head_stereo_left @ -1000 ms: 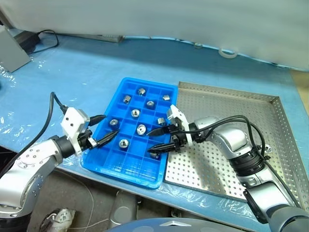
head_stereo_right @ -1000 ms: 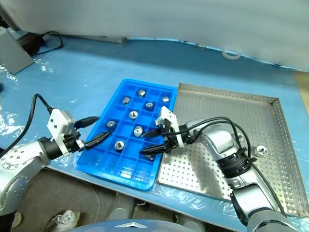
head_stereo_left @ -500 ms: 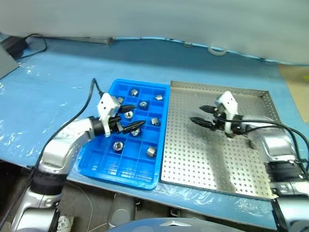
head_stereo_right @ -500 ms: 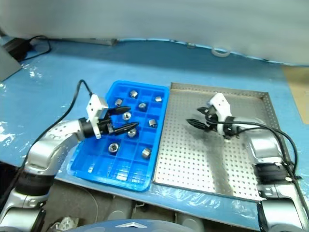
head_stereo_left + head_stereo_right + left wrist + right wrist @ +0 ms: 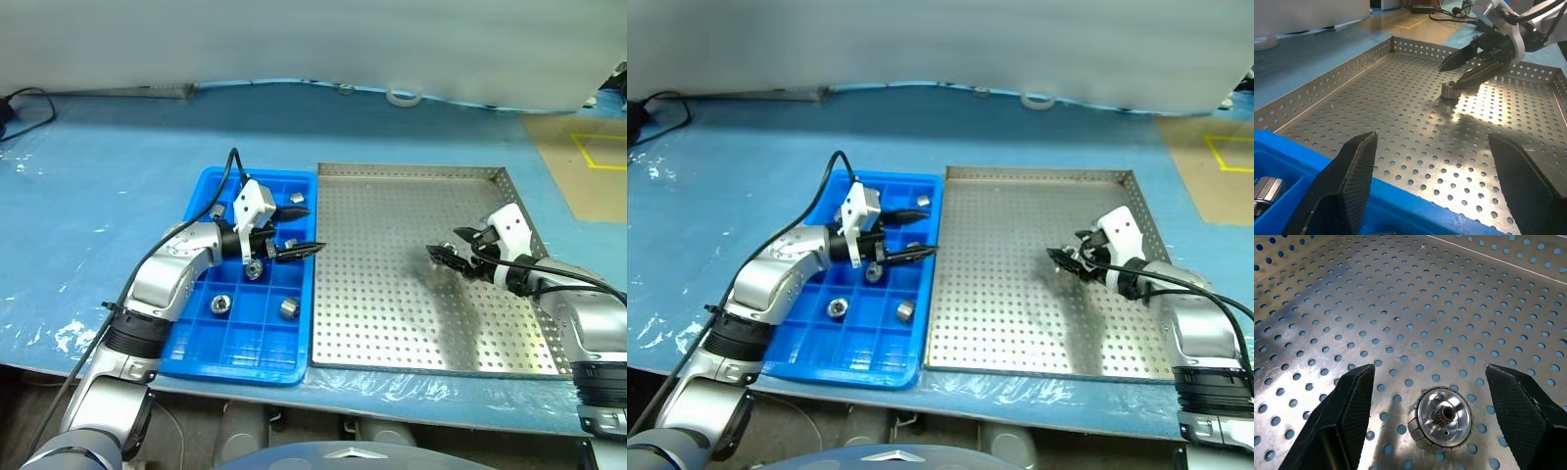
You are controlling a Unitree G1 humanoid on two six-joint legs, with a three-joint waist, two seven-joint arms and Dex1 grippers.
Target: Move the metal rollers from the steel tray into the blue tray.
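One metal roller [image 5: 1441, 418] lies on the perforated floor of the steel tray [image 5: 392, 313], toward its right side. My right gripper [image 5: 443, 245] hovers just over this roller [image 5: 1449, 90], open, with a finger to either side and nothing held. Several more rollers [image 5: 288, 309] sit in compartments of the blue tray [image 5: 235, 372], which lies against the steel tray's left rim. My left gripper [image 5: 306, 231] is open and empty. It is held level over the blue tray's right edge and points across the steel tray.
Both trays rest on a table under a blue plastic sheet [image 5: 98, 196]. A white tape ring [image 5: 400, 97] lies at the back, and a black cable [image 5: 20, 103] at the far left. A brown patch of the table top with yellow tape [image 5: 593, 152] shows on the right.
My right gripper left the blue tray's near corner and swung right across the steel tray to the lone roller. My left gripper moved right over the blue tray. The camera turned right.
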